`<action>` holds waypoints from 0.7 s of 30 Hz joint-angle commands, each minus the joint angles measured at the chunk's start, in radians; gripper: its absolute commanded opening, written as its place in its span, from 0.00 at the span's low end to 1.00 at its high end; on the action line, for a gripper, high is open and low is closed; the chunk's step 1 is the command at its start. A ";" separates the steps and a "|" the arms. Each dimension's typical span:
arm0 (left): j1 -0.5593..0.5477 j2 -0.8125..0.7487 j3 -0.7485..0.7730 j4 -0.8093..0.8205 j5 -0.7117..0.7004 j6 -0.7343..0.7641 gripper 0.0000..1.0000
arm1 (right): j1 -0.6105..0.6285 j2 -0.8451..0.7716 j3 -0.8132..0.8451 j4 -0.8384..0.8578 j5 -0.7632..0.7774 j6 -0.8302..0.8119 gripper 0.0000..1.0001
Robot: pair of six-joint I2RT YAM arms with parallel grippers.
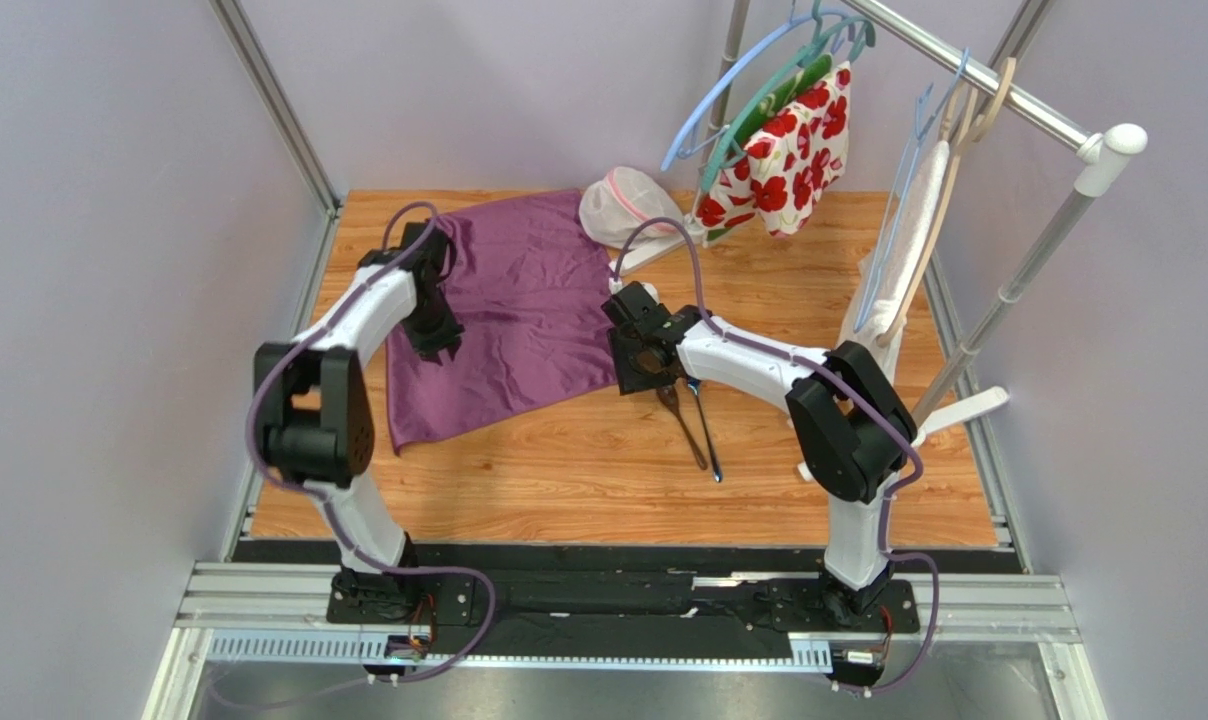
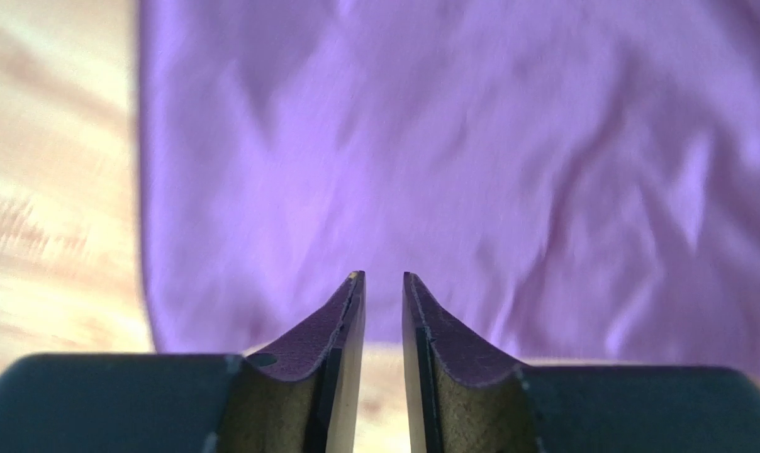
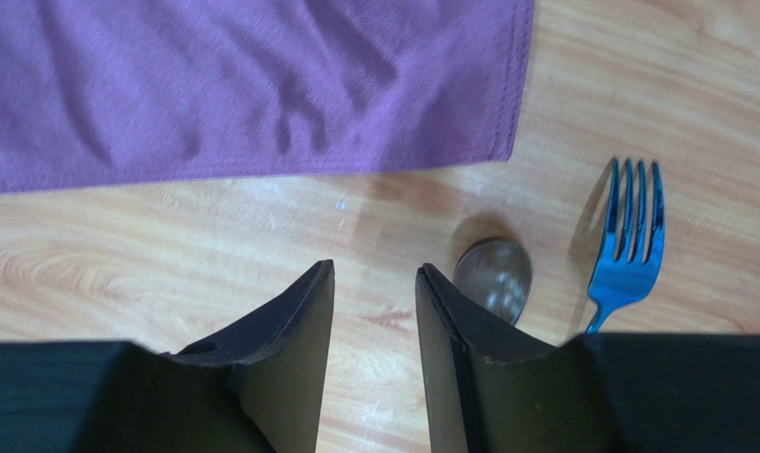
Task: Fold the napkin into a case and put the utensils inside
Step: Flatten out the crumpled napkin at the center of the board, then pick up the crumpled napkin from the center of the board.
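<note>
The plum napkin (image 1: 520, 308) lies spread flat on the wooden table (image 1: 565, 480), lightly wrinkled. My left gripper (image 1: 442, 345) hovers over its left part. In the left wrist view the napkin (image 2: 450, 151) fills the area ahead, and the left gripper (image 2: 382, 278) has its jaws a narrow gap apart with nothing between them. My right gripper (image 1: 637, 375) sits just off the napkin's near right corner (image 3: 488, 113). The right gripper (image 3: 374, 269) is open over bare wood. The utensils (image 1: 693, 420) lie side by side beside it: a spoon (image 3: 494, 274) and a blue fork (image 3: 630, 236).
A white mesh pouch (image 1: 625, 207) sits at the back edge behind the napkin. A clothes rack (image 1: 1001, 90) at the back right carries hangers, a red-flowered cloth (image 1: 783, 150) and a white cloth (image 1: 908, 248). Metal frame posts border the table.
</note>
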 commanded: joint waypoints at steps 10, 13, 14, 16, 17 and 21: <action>0.163 -0.379 -0.290 0.068 0.228 -0.063 0.28 | -0.106 0.075 0.015 0.042 0.027 -0.003 0.39; 0.206 -0.416 -0.302 0.101 0.234 -0.058 0.28 | -0.126 0.074 0.009 0.024 0.065 -0.003 0.39; 0.211 -0.421 -0.301 0.102 0.231 -0.055 0.28 | -0.127 0.072 0.007 0.027 0.067 -0.006 0.39; 0.219 -0.419 -0.289 0.092 0.220 -0.042 0.28 | -0.131 0.070 0.013 0.041 0.066 -0.017 0.39; 0.223 -0.416 -0.282 0.089 0.214 -0.035 0.28 | -0.131 0.072 0.030 0.047 0.049 -0.020 0.40; 0.252 -0.393 -0.272 0.065 0.208 -0.022 0.29 | -0.131 0.086 0.084 0.062 0.009 -0.002 0.41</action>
